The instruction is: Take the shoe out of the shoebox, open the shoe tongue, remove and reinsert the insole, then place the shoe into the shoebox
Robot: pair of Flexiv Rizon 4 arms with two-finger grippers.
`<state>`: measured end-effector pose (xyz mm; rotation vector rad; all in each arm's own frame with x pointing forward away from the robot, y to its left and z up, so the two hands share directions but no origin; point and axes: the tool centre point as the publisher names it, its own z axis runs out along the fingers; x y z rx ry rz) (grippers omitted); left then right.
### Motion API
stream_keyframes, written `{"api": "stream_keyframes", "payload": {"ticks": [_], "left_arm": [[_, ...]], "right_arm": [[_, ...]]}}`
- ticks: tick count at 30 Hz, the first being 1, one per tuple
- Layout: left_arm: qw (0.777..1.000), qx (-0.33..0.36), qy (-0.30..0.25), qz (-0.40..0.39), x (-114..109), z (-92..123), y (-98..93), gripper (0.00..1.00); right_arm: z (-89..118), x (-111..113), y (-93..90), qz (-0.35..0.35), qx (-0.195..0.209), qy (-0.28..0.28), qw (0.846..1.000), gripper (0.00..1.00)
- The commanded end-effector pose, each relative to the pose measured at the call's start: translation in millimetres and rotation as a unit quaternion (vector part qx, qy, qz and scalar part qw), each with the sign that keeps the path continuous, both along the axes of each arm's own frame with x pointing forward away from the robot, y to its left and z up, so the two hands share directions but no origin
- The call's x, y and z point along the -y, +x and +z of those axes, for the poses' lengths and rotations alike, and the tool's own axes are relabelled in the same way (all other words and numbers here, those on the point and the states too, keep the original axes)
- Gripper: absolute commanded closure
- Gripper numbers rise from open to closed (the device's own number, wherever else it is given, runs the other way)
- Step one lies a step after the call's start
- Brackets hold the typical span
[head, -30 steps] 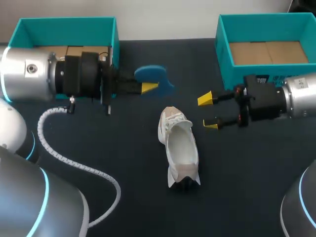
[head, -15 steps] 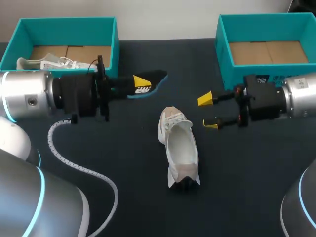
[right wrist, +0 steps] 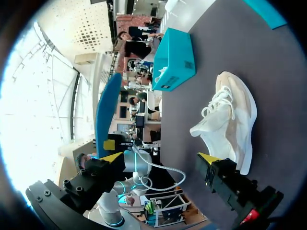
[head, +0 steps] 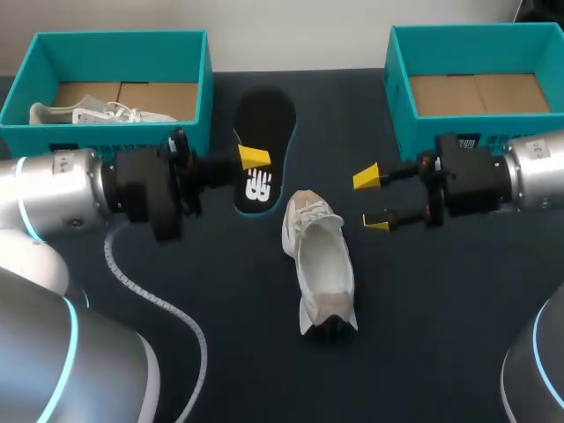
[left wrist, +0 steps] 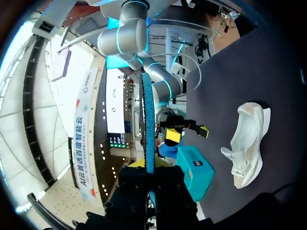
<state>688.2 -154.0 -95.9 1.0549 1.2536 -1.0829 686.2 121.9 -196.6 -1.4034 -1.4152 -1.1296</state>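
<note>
Head view: the left gripper is clamped on the insole, which has swung from edge-on half a second ago to lie with its black top face up, a white logo showing, now just beyond the toe of the white shoe. The shoe has not moved and lies on the dark table. To its right, the right gripper has also kept its place, fingers spread and holding nothing. A second shoe sits in the left shoebox; the right shoebox carries a small label.

Left wrist view: the insole rises edge-on, blue, from between the closed fingers, with the shoe off to one side.

Right wrist view: the shoe lies ahead of the parted fingers of the right gripper, with the insole's blue underside beyond.
</note>
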Motion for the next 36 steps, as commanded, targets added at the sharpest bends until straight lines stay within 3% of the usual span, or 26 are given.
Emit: {"api": "stream_keyframes", "payload": {"ticks": [1,9,18,27,36], "left_arm": [[0.998,0.051,-0.022,0.013,1.1,-3.9,-7.0,1.00],[0.998,0.051,-0.022,0.013,1.1,-3.9,-7.0,1.00],[0.999,0.045,0.012,0.004,3.6,-36.8,-13.7,1.00],[0.999,0.036,0.025,-0.016,33.0,-64.8,-15.4,1.00],[0.998,0.046,0.037,-0.018,58.3,-88.4,-2.3,1.00]], "right_arm": [[-0.3,-1.6,-0.1,-0.001,0.000,-0.001,1.000,0.00],[-0.3,-1.6,-0.1,-0.001,0.000,-0.001,1.000,0.00],[-4.2,-10.5,10.6,-0.011,-0.004,0.032,0.999,0.00],[3.1,-31.8,20.6,-0.001,0.001,0.053,0.999,0.00],[16.4,-49.9,21.2,0.013,0.001,0.060,0.998,0.00]]}}
